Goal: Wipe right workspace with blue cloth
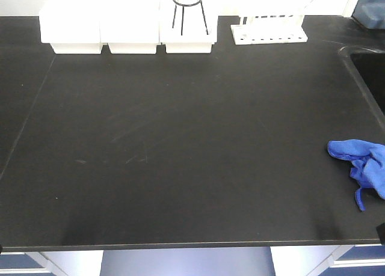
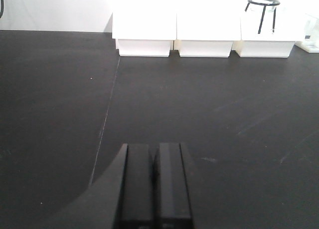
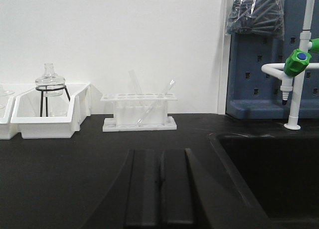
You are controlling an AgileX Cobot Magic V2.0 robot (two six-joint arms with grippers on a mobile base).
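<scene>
Black bench top (image 1: 180,144): wide bare surface from the front edge back to a row of white bins (image 1: 126,32) and a test-tube rack (image 1: 269,33) along the rear wall. A sink (image 1: 370,71) is recessed at the right rear corner. The blue cloth (image 1: 363,165) lies crumpled at the far right of the bench, near the front and forward of the sink, cut by the frame edge. Its long axis runs from left-rear to right-front, with a thin tail pointing toward the front edge. Left gripper (image 2: 155,149) has its fingers pressed together, holding nothing, well above bare bench. Right gripper (image 3: 160,153) likewise closed and empty, facing the rack, sink rim just right.
</scene>
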